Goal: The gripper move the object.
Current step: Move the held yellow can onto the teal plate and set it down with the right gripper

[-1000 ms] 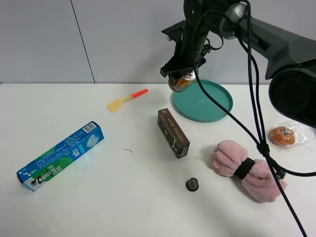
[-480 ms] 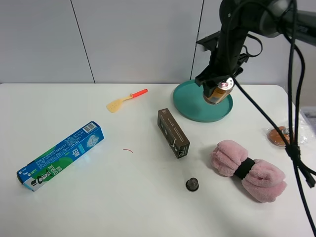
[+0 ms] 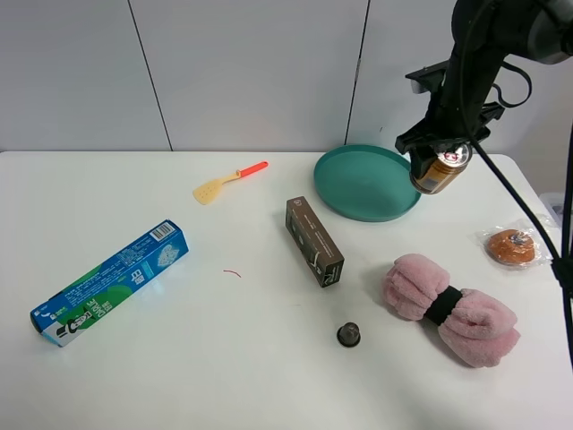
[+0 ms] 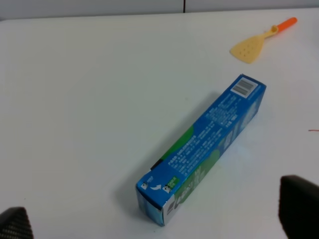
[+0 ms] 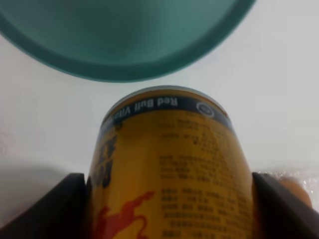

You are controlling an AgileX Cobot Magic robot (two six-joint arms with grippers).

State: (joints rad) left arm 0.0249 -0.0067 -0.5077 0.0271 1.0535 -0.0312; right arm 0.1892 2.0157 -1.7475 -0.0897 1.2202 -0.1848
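Grasp of the right tool (image 3: pixel 436 152) is firm: its black jaws are closed on the golden-orange can (image 3: pixel 440 172), one jaw on each side of the can's body. In the right wrist view the two dark fingers (image 5: pixel 52 209) press on both sides of the can (image 5: pixel 172 159), and the yellow label with small print and a dark band fills most of the picture. The can is tilted, and its silver top faces up and toward the right edge of the tabletop (image 3: pixel 179 358). It hangs in the air near the far right corner, just beside the right rim of the teal plate (image 3: pixel 358 188) and not over the middle of it.

The left tool (image 4: pixel 157 219) is wide open and holds nothing. Its two dark fingertips (image 4: pixel 299 209) are far apart, in the air short of the long blue box (image 4: pixel 207 147) that lies near the left edge.

A yellow spatula (image 3: pixel 215 186) with an orange handle lies near the far edge. A brown box (image 3: pixel 313 242) lies in the middle of the tabletop, close to the plate. A small dark capsule (image 3: pixel 348 335) stands nearer to the front edge. A pink rolled cloth (image 3: pixel 407 287) with a black band lies near the right edge, and a wrapped round bun (image 3: pixel 512 246) lies beside it, closer to that edge.
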